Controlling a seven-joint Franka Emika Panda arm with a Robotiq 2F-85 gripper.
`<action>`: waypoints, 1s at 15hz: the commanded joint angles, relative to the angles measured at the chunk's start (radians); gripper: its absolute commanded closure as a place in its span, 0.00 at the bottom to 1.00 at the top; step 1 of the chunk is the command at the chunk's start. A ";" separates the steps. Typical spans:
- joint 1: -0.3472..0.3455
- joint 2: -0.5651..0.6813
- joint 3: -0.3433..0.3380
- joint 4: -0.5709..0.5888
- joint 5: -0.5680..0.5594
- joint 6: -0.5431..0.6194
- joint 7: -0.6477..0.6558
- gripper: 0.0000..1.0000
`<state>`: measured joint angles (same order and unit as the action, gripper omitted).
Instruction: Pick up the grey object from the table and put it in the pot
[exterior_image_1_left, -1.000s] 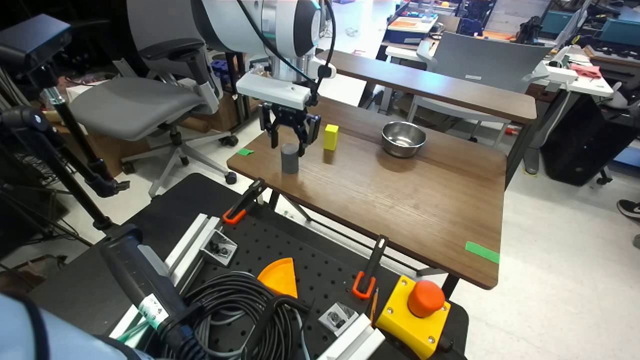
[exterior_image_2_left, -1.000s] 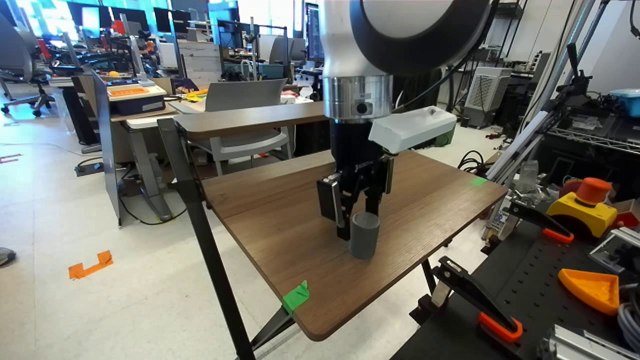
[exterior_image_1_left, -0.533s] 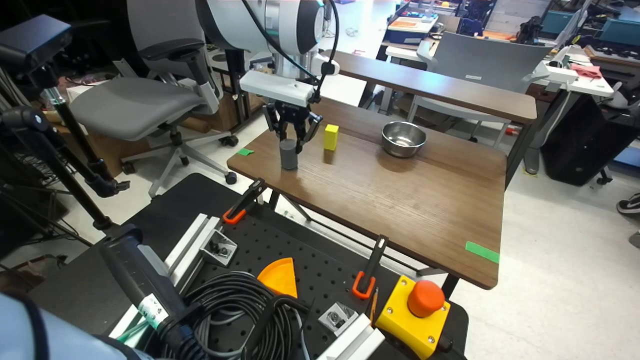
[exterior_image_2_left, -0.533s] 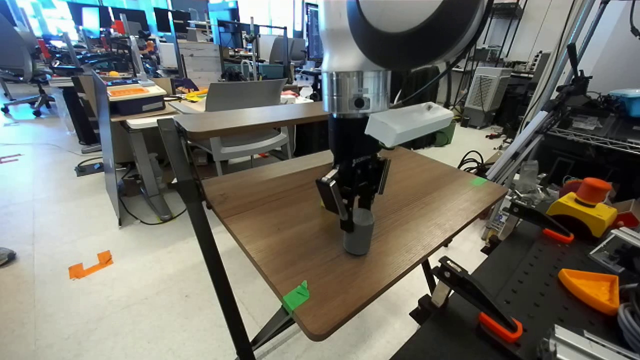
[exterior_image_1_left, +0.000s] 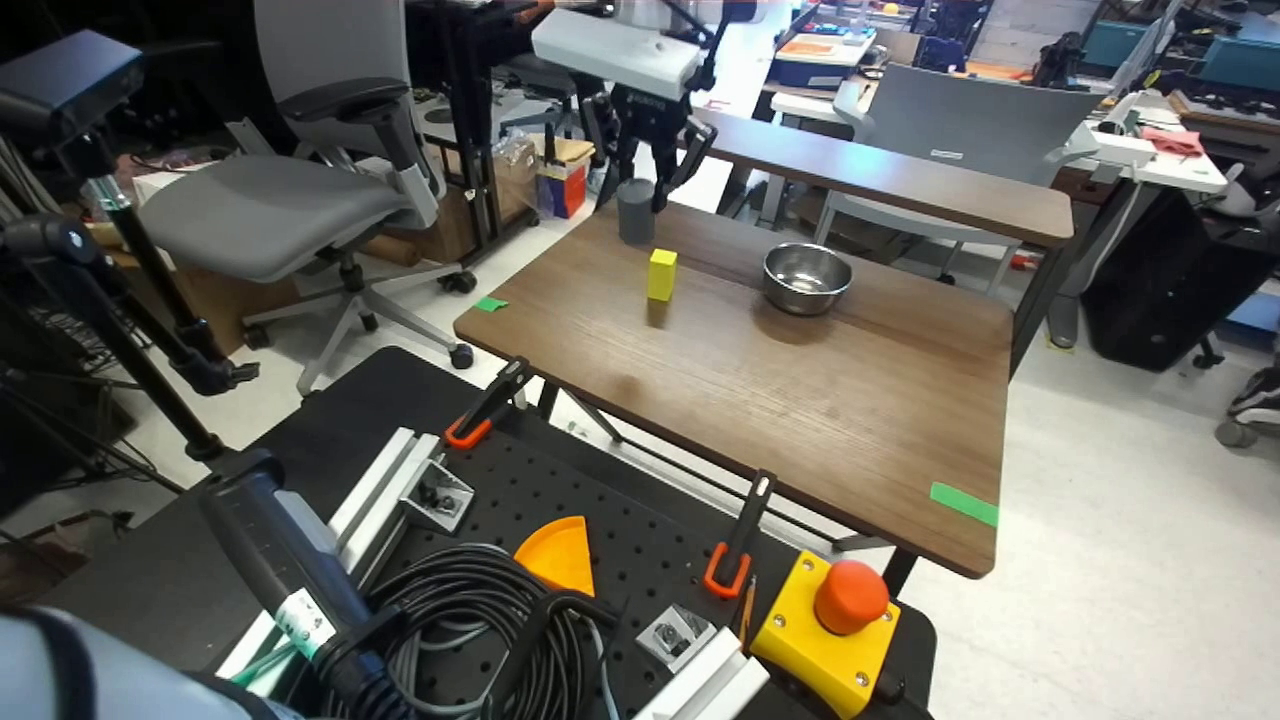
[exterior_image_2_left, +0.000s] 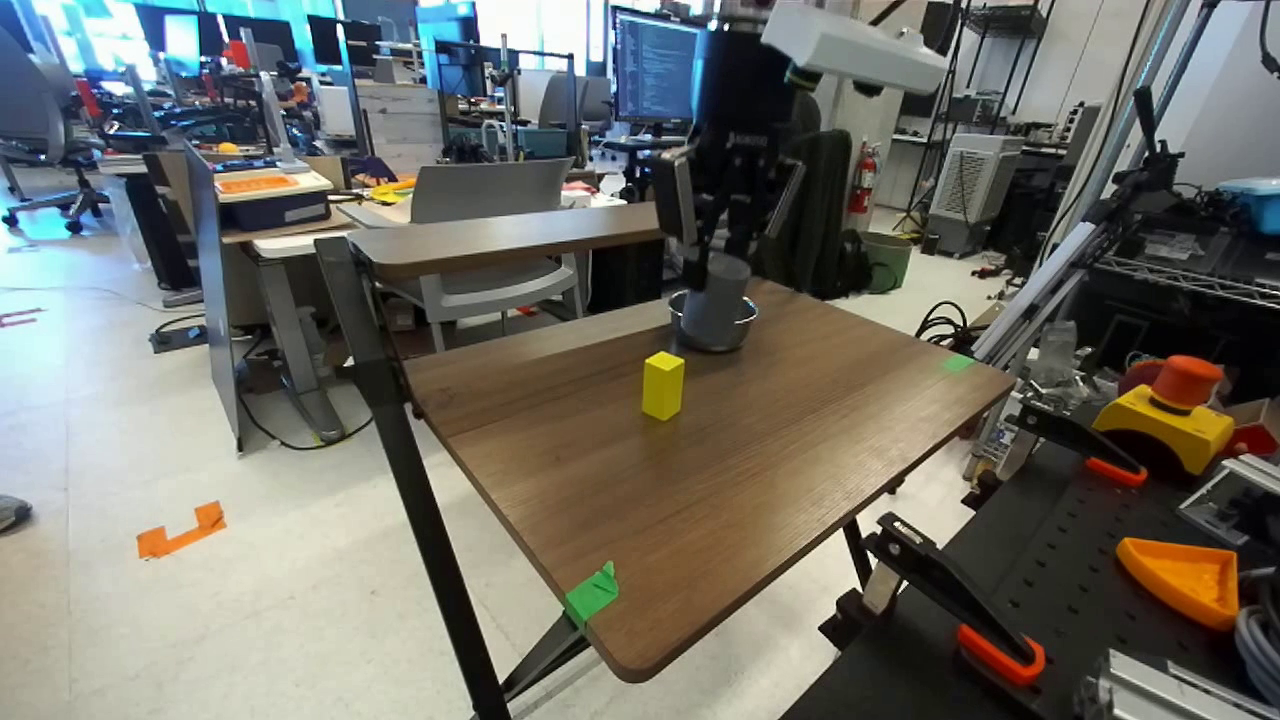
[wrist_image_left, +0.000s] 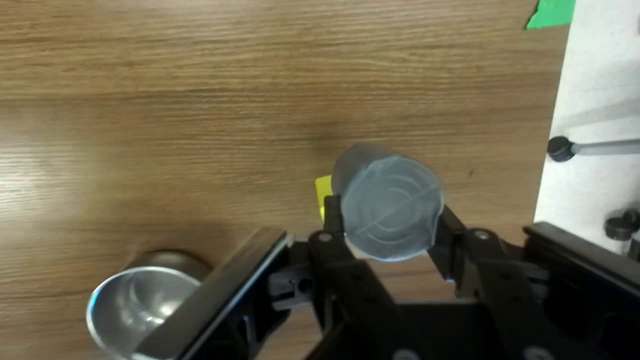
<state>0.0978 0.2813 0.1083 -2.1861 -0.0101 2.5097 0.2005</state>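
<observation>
Pale floor (exterior_image_1_left: 1120, 560) and a grey office chair (exterior_image_1_left: 270, 215) are seen beside a brown wood-grain worktop (exterior_image_1_left: 830, 420). One long edge of the worktop is paralleled by a raised shelf (exterior_image_1_left: 860, 172); the opposite long edge is faced by a black perforated board (exterior_image_1_left: 640, 500), on which a yellow box (exterior_image_1_left: 815, 650) with a red button (exterior_image_1_left: 852, 597) and an orange dish (exterior_image_1_left: 562, 555) are set, and green tape (exterior_image_2_left: 592, 593) is stuck near both corners of that edge. In an exterior view a dark grey cylinder (exterior_image_1_left: 636, 212) is seen in line with the corner shared by the shelf-side edge and the short edge nearest the chair. Its upper part is clamped between the fingers (wrist_image_left: 334, 215) of the black gripper (wrist_image_left: 390, 216), by which it is held clear above the worktop, roughly upright. Near the shelf-side edge, between its two corners, a round silver pot (exterior_image_1_left: 806, 297) is set upright. In an exterior view where a yellow block (exterior_image_2_left: 663, 386) is seen standing on end, nearer than the pot to the chair-side short edge, the pot is partly covered by the cylinder. In the wrist view the pot is shown well apart from the cylinder and is partly hidden by the gripper, while most of the yellow block is hidden behind the cylinder and a finger.
</observation>
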 joint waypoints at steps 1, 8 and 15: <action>-0.029 -0.019 -0.059 0.071 -0.003 -0.071 -0.016 0.83; -0.064 0.153 -0.144 0.320 -0.017 -0.170 0.027 0.83; -0.078 0.387 -0.204 0.599 -0.007 -0.233 0.079 0.83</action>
<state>0.0258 0.5585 -0.0801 -1.7362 -0.0162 2.3441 0.2488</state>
